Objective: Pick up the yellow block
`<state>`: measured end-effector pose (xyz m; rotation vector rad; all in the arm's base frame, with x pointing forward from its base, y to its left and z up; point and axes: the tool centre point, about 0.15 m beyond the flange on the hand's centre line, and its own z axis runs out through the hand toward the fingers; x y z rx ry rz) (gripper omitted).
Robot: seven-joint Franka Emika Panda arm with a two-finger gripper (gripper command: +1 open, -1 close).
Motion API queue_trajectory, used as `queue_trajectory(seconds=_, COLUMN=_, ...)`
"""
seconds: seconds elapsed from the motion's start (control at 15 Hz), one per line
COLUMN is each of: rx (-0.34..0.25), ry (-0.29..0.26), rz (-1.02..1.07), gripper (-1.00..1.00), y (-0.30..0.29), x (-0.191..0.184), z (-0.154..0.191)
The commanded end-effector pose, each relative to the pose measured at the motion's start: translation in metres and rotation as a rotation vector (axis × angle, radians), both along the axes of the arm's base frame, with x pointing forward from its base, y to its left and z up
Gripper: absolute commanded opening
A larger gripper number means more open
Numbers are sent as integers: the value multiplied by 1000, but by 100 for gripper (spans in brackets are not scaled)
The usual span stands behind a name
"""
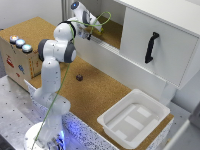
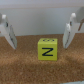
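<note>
In the wrist view the yellow block [image 2: 48, 49], a small cube with a dark letter on its face, rests on the brown cork surface. My gripper [image 2: 39, 44] is open, its left fingertip [image 2: 11, 40] and right fingertip [image 2: 67, 39] standing wide on either side of the block without touching it. In the exterior view the gripper [image 1: 93, 30] reaches into the open cabinet shelf [image 1: 114, 31]; the block itself is too small and too hidden by the hand to make out there.
A white tub [image 1: 133, 118] sits at the cork table's near right end. A small dark maroon object [image 1: 79, 77] lies mid-table. A thin yellow-green cable [image 1: 59, 92] runs along the arm. A cabinet door with a black handle [image 1: 151, 47] stands right of the shelf. A cardboard box [image 1: 17, 55] stands on the exterior view's left.
</note>
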<state>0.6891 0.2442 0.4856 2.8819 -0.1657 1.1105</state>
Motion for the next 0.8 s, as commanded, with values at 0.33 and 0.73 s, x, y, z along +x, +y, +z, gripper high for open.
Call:
queue_trajectory(seconds=0.33, rx=-5, ry=92, rz=-67, gripper=-100, y=-4, x=25, z=-27)
queue_trajectory(seconds=0.73, rx=-9, ry=71, rz=-30, gripper=-100, y=-4, x=26, z=-20)
